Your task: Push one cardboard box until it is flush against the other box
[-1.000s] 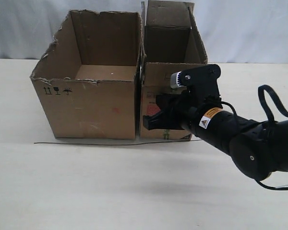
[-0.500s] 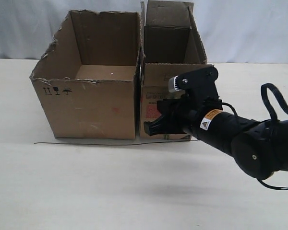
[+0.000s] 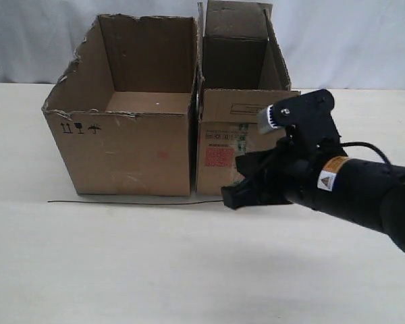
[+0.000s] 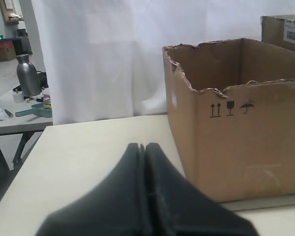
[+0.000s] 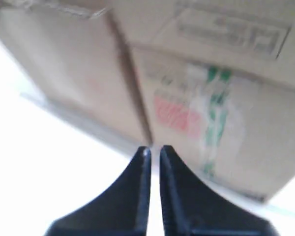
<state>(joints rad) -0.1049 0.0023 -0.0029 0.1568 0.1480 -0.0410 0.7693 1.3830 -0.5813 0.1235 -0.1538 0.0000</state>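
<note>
The narrow carton (image 3: pixel 219 138) with red print and green tape stands on the table, its side against the wide plain carton (image 3: pixel 128 148) with torn rims; only a thin dark seam shows between them. My right gripper (image 3: pixel 231 196) hovers just in front of the narrow carton's face, apart from it. Its fingers stand almost together with only a thin slit and nothing between them. In the right wrist view the gripper (image 5: pixel 155 149) points at the seam between the wide carton (image 5: pixel 64 64) and the narrow carton (image 5: pixel 221 113). My left gripper (image 4: pixel 143 146) is shut beside the wide carton (image 4: pixel 246 142).
A thin black line (image 3: pixel 121 201) runs along the table in front of both cartons. A white curtain hangs behind the table. In the left wrist view a side table with a metal bottle (image 4: pixel 28 74) stands beyond the table's edge.
My right arm has drawn back from the narrow carton's front face, moving right and lower in the exterior view. Both cartons stay where they were.
</note>
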